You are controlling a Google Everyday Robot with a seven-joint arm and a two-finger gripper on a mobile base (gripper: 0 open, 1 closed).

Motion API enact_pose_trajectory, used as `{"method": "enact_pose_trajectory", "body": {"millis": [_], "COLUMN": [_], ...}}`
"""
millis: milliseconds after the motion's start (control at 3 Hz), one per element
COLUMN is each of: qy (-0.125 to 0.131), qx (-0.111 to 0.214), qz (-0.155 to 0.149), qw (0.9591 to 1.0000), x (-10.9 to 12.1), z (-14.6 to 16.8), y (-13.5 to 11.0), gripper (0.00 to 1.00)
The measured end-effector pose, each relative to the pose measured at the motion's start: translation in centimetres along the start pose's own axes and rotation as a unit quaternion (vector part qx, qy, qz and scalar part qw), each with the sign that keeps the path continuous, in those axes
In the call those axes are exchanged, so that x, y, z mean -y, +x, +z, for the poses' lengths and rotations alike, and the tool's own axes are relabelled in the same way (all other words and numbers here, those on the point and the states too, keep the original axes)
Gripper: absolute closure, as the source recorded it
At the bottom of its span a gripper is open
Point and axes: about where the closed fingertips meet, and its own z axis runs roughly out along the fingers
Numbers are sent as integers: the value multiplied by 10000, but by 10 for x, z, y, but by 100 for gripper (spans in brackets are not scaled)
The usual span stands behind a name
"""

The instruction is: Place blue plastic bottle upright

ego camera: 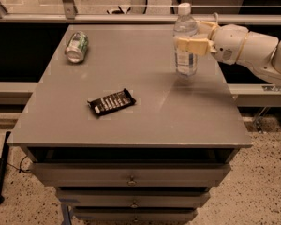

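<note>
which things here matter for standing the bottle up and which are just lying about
For the job: clear plastic water bottle with white cap; gripper, clasped around its upper half.
Lying about: green-and-silver drink can, on its side; dark snack bar.

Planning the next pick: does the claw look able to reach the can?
Not yet, probably: the claw, far right, grips the blue plastic bottle; once freed, bare tabletop leads to the can.

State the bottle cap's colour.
White cap, camera view; the gripper grips the bottle just below.

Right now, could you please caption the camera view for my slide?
Robot's tool grips the clear blue-labelled plastic bottle upright, far right on the grey table.
</note>
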Motion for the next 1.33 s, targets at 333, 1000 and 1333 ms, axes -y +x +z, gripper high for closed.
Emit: {"method": "enact_pose_trajectory", "body": {"millis": [333,1000,1333], "qy": [-187,-71,47], "qx": [268,489,527], "qz": [-157,242,524], "qw": [9993,9985,9972], "x": [-5,0,5], "z": [-5,-16,-21], "y": [7,24,30], "gripper": [100,100,100]}}
